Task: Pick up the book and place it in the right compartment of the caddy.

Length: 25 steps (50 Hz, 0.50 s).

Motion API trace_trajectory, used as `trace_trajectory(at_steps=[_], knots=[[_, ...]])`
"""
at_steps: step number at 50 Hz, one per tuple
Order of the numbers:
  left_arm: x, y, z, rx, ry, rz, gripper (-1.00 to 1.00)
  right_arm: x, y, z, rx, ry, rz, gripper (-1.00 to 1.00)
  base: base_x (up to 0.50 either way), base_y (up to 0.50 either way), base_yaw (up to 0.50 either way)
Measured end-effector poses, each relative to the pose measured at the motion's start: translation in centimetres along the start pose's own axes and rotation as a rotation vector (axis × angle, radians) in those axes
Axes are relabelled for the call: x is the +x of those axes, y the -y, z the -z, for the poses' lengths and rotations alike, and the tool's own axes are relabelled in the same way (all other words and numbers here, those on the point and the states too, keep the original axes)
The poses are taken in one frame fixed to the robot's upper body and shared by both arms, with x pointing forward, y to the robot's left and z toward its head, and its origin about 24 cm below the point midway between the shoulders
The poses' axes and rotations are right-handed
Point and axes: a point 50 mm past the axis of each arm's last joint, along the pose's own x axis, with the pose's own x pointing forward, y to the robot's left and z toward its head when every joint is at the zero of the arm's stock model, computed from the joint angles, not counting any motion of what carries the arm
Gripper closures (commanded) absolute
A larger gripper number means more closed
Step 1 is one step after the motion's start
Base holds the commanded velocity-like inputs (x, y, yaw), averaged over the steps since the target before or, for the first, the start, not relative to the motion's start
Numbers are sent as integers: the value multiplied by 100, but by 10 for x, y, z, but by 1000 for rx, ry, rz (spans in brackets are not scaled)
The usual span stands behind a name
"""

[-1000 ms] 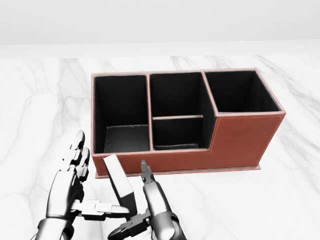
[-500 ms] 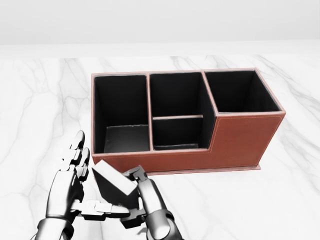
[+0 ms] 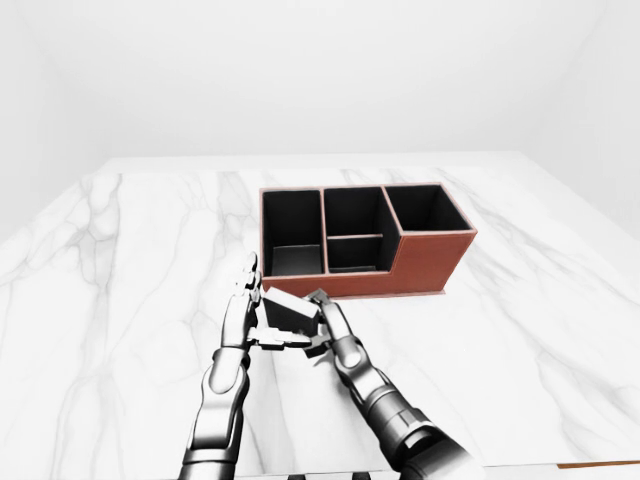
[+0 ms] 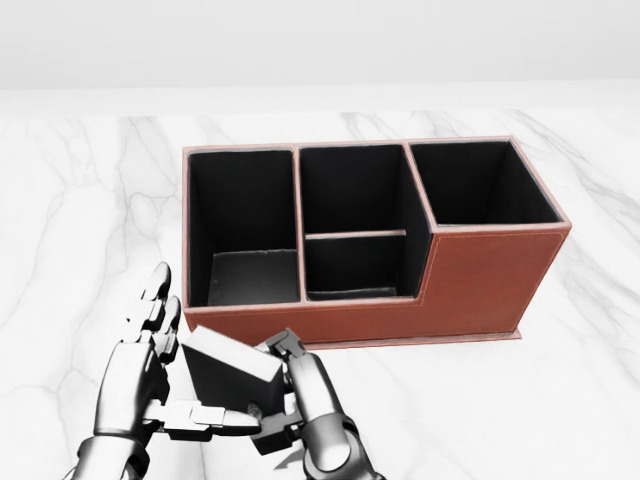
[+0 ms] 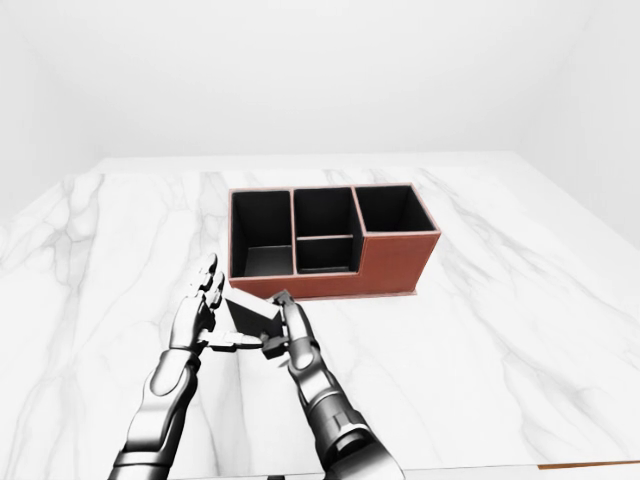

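The book [image 4: 228, 376], dark with a pale page edge, is tilted between my two hands at the bottom left of the head view, just below the caddy's left end. My right hand [image 4: 280, 392] has its fingers curled round the book's right edge. My left hand [image 4: 172, 350] is open, its fingers upright against the book's left side and its thumb under it. The brown caddy [image 4: 482, 280] stands in the middle. Its right compartment [image 4: 500, 205] is taller and holds nothing. The other compartments also show nothing inside.
The caddy stands on a white marble table [image 3: 520, 330] that spreads wide to either side. The table's near edge [image 3: 520, 466] runs along the bottom of the left-eye view. A plain white wall [image 3: 320, 80] lies beyond the table.
The book has tipped from standing on end to a flatter, tilted pose. My right hand's fingers have curled onto its right edge. The left hand has hardly moved.
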Motion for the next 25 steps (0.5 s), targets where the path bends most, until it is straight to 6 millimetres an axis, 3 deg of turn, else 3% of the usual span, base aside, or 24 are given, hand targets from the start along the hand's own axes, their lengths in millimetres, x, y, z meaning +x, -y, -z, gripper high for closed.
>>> trace_trajectory(at_steps=[25], knots=[[2, -1, 6, 3, -4, 0, -100, -1, 32, 7, 50, 12, 32, 100, 0, 0, 0]])
